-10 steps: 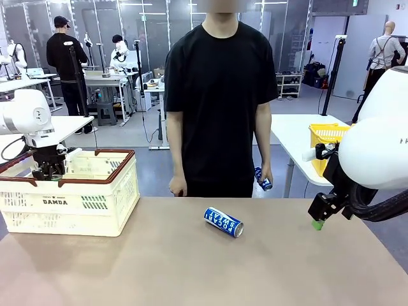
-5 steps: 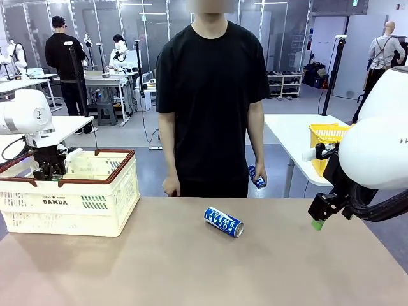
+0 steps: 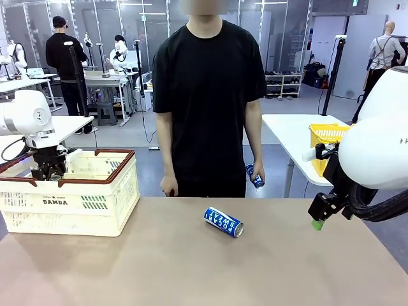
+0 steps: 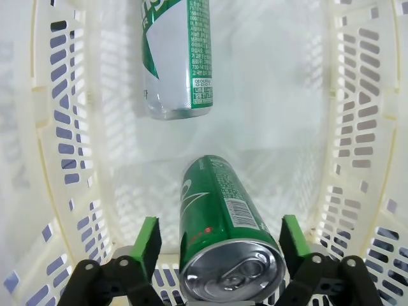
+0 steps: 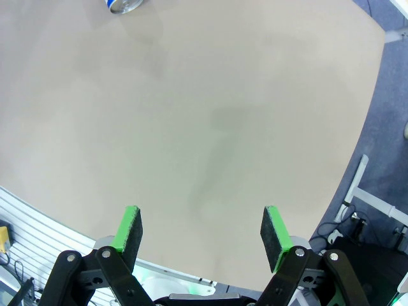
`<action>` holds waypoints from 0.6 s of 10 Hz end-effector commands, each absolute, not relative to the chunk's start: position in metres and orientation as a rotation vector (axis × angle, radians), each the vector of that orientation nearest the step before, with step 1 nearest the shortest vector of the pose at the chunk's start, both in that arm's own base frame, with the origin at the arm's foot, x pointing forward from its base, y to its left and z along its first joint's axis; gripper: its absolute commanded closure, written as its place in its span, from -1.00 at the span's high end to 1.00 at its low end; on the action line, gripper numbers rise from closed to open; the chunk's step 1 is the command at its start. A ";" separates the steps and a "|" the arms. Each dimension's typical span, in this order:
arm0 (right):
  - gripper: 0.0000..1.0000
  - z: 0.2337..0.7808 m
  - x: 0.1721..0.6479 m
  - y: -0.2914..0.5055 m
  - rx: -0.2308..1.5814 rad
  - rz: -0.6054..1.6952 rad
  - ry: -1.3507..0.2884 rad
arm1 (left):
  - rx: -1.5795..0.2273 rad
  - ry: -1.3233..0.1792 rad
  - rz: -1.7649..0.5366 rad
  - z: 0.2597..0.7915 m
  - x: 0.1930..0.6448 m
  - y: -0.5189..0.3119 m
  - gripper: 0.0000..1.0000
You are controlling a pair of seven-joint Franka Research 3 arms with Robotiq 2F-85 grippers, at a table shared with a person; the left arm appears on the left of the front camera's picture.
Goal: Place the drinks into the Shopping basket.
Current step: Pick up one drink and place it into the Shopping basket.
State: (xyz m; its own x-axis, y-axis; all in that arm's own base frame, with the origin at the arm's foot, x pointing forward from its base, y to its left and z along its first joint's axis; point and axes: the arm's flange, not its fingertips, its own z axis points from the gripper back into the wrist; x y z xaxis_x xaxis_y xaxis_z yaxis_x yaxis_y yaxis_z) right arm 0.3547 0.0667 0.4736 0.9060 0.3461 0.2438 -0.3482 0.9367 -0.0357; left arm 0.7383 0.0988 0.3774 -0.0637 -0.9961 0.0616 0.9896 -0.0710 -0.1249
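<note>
Two green cans in basket: slim green metal drink can end-on between the left pads, silver top toward the camera; second green can on its side farther along the floor of the cream-white plastic lattice shopping basket.
Left gripper: down inside the basket, green pads spread to either side of the near can, not pinching it.
Right gripper: pads spread wide, nothing between them, hovering over the bare tan table near its right edge.
Blue metal drink can with white lettering: on its side mid-table, well apart from both grippers and outside the basket.
Another blue can: in the person's hand beyond the far edge.
Handling, as judged: probably light to moderate in weight, stiff while sealed, thin-walled enough to dent, smooth and inclined to roll.
Hold: across the middle of the barrel, pads on opposite sides, square to the long axis, with firm but not crushing pressure.
</note>
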 end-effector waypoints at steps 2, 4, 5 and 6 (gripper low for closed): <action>0.87 0.473 0.355 0.066 0.014 0.365 -0.246 | -0.139 0.020 -1.659 0.388 0.722 0.100 1.00; 0.87 0.473 0.355 0.066 0.014 0.365 -0.246 | -0.122 0.012 -1.660 0.398 0.715 0.100 1.00; 0.87 0.473 0.355 0.066 0.014 0.365 -0.246 | -0.111 0.008 -1.661 0.405 0.712 0.099 1.00; 0.87 0.473 0.355 0.066 0.014 0.365 -0.246 | -0.094 0.002 -1.665 0.412 0.709 0.100 1.00</action>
